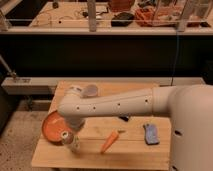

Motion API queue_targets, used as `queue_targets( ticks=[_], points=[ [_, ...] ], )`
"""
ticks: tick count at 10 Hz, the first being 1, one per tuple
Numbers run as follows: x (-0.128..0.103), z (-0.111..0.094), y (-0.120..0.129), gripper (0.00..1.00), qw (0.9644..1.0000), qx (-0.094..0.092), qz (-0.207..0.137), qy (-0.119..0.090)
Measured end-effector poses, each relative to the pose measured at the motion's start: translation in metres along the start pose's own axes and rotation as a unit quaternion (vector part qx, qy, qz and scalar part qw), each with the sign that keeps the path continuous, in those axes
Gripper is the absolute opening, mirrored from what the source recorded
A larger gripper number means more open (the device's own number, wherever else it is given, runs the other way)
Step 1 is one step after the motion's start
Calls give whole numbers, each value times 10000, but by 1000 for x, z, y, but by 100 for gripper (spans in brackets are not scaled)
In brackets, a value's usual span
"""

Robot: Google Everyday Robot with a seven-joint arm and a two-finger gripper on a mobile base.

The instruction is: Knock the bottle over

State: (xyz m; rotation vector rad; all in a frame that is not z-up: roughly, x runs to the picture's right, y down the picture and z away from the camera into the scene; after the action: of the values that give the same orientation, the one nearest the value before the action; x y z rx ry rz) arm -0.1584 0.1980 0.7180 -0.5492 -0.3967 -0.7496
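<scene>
The small pale bottle (70, 140) with a whitish cap stands near the front left edge of the wooden table (130, 155), just right of the orange bowl (51, 128). It looks tilted, its cap leaning left toward the bowl. My white arm reaches across the table from the right and bends down. My gripper (74, 131) is at its end, directly above and against the bottle, mostly hidden by the arm's wrist.
An orange carrot (110, 142) lies in front of the arm at the table's middle. A blue sponge (150, 134) lies to the right. A small dark object (124, 118) peeks out under the arm. A dark counter and shelves stand behind the table.
</scene>
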Motion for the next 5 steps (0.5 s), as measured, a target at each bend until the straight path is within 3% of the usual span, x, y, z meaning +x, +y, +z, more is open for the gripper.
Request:
queue_targets(
  ticks=[5],
  points=[
    [-15, 2, -4, 1, 9999, -1, -104, -1]
  ],
)
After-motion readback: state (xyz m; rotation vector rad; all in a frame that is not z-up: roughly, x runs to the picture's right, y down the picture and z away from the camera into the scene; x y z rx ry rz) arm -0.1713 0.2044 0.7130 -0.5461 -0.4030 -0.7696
